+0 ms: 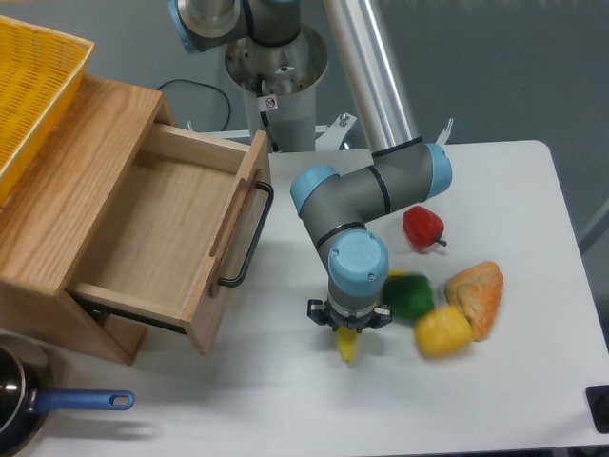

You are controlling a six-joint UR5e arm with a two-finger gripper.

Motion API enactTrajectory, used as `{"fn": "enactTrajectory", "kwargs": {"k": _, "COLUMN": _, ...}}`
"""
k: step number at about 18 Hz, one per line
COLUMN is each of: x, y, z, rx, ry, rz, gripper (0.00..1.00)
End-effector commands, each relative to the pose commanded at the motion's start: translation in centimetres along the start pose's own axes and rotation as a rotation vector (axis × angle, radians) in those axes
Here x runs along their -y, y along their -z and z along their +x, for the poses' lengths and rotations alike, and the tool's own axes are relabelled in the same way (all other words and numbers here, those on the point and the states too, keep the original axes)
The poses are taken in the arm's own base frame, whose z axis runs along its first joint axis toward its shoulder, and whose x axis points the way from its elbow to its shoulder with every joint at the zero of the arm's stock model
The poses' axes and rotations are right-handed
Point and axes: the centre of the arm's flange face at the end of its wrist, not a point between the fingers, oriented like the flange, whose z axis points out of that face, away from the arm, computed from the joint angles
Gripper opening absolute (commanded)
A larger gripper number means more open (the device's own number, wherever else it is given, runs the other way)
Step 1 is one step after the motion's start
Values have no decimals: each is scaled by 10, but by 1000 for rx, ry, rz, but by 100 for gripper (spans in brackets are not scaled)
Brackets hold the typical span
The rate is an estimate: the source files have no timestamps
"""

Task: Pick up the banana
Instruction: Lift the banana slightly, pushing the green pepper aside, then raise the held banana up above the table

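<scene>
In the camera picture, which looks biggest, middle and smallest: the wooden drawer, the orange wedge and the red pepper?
1. Wooden drawer, by far the biggest.
2. Orange wedge.
3. Red pepper, smallest, though not much smaller than the wedge.

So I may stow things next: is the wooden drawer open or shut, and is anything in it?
Open and empty: the drawer is pulled well out of its cabinet, handle forward, bare wood floor showing.

The white table [533, 390] carries a wooden drawer box [105, 224] at nine o'clock, its drawer pulled open. Toward three o'clock lie a red pepper [422, 227], a blurred green pepper [411, 296], a blurred yellow pepper [443, 331] and an orange wedge [479, 293]. The banana [347, 345] shows near the centre, its contact with the table unclear.
</scene>
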Motion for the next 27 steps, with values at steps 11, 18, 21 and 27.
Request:
{"fn": "enactTrajectory", "kwargs": {"k": 11, "x": -8, "y": 25, "z": 6, "rx": 9, "ry": -28, "rz": -10, "gripper": 34}}
{"fn": "enactTrajectory", "kwargs": {"k": 18, "x": -11, "y": 56, "z": -4, "rx": 19, "ry": -141, "rz": 4, "gripper": 33}}
{"fn": "enactTrajectory", "kwargs": {"k": 21, "x": -9, "y": 72, "z": -9, "rx": 11, "ry": -199, "rz": -6, "gripper": 33}}
{"fn": "enactTrajectory", "kwargs": {"k": 27, "x": -19, "y": 116, "z": -16, "rx": 45, "ry": -317, "rz": 48, "gripper": 33}}
